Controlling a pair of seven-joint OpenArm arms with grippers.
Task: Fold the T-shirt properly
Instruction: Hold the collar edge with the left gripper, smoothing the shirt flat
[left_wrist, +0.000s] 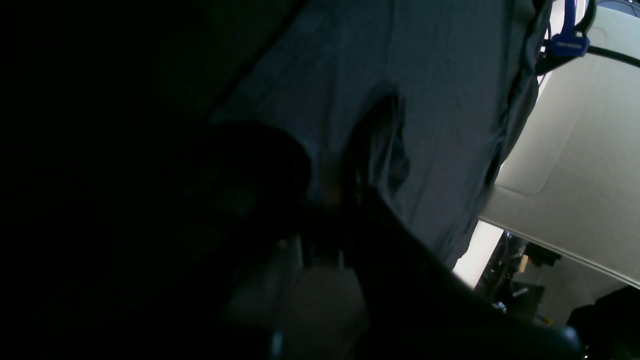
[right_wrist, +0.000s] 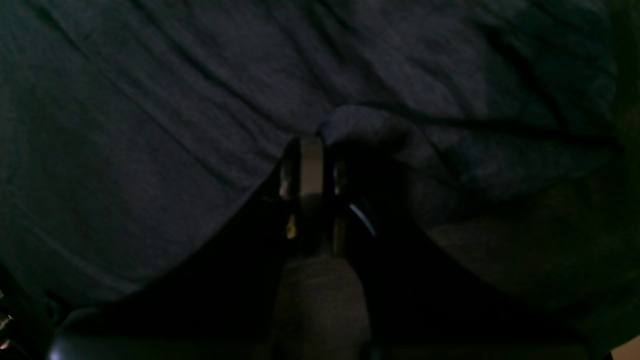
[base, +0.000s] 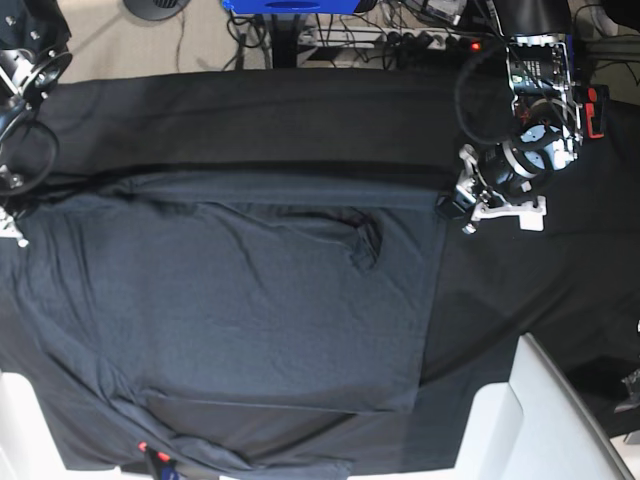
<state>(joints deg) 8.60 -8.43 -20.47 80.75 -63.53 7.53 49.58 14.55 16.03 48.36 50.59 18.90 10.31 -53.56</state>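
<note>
The dark grey T-shirt (base: 250, 300) lies spread flat on the black table cloth (base: 520, 290), with a folded band along its far edge and a small crease near the middle. My left gripper (base: 447, 208) sits at the shirt's far right corner. In the left wrist view its dark fingers (left_wrist: 360, 150) are closed with the T-shirt fabric (left_wrist: 440, 100) pinched between them. My right gripper (base: 12, 228) is at the shirt's far left corner, half out of frame. In the right wrist view my right gripper (right_wrist: 311, 150) is shut on a raised fold of the T-shirt (right_wrist: 150, 125).
White surfaces show past the cloth at the near right (base: 545, 400) and near left (base: 15, 420). A small red item (base: 150, 450) lies by the shirt's near left edge. Cables and a blue stand (base: 290, 5) lie beyond the far table edge.
</note>
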